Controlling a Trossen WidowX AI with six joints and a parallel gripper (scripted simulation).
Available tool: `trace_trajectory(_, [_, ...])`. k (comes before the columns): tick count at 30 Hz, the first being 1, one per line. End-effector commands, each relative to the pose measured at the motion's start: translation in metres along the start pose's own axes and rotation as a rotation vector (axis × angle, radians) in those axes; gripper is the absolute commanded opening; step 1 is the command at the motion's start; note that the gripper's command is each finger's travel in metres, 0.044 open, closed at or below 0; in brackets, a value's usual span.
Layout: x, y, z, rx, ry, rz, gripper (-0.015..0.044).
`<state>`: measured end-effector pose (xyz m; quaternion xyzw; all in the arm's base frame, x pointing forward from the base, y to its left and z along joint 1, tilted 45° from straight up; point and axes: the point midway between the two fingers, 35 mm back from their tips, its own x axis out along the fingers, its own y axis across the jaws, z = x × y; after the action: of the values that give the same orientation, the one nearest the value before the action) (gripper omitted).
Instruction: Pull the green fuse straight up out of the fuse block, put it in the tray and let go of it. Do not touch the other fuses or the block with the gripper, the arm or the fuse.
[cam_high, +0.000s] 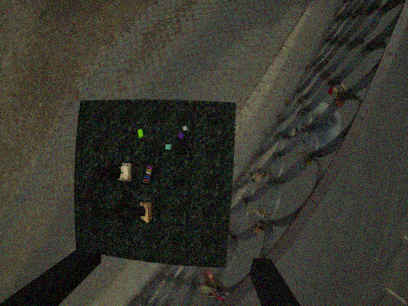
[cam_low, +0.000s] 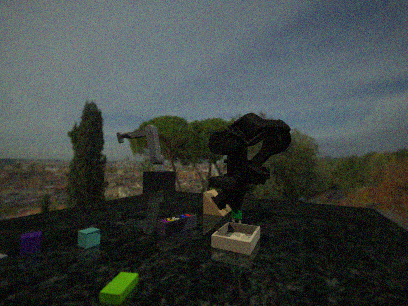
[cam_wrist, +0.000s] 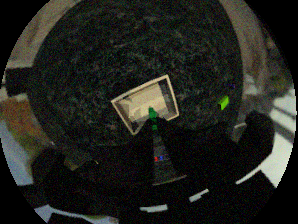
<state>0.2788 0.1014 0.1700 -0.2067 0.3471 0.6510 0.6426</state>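
The green fuse (cam_low: 237, 215) (cam_wrist: 152, 114) is held upright at the tips of my gripper (cam_wrist: 153, 120), which is shut on it. In the wrist view the fuse overlaps the near side of the cream tray (cam_high: 126, 171) (cam_low: 231, 244) (cam_wrist: 140, 89). In the exterior view it shows just behind the tray's back wall; how high it hangs I cannot tell. The tray stands upright and no fuse shows in it. The fuse block (cam_high: 148, 174) (cam_low: 177, 224) stands apart from the tray, with the other fuses in it. The dark arm barely shows in the top view.
A tan notched block (cam_high: 146, 212) (cam_low: 209, 204) stands beside the arm. A lime block (cam_high: 140, 133) (cam_low: 119, 288) (cam_wrist: 224, 103), a teal block (cam_high: 168, 147) (cam_low: 89, 238), a purple block (cam_high: 181, 135) (cam_low: 31, 242) and a small white block (cam_high: 185, 128) lie farther off.
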Motion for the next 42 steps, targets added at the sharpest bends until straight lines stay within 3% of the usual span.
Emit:
trace_trajectory(1, [0.007,0.002,0.001,0.003,-0.006,0.003,0.0000])
trace_trajectory(16, [0.027,0.003,0.001,0.003,-0.008,0.003,0.0000])
trace_trajectory(29, [0.022,0.001,0.001,0.000,-0.002,0.002,0.0330])
trace_trajectory(33, [-0.011,0.003,0.000,0.004,-0.006,0.003,0.0330])
trace_trajectory(42, [-0.013,0.003,0.000,0.004,-0.007,0.004,0.0330])
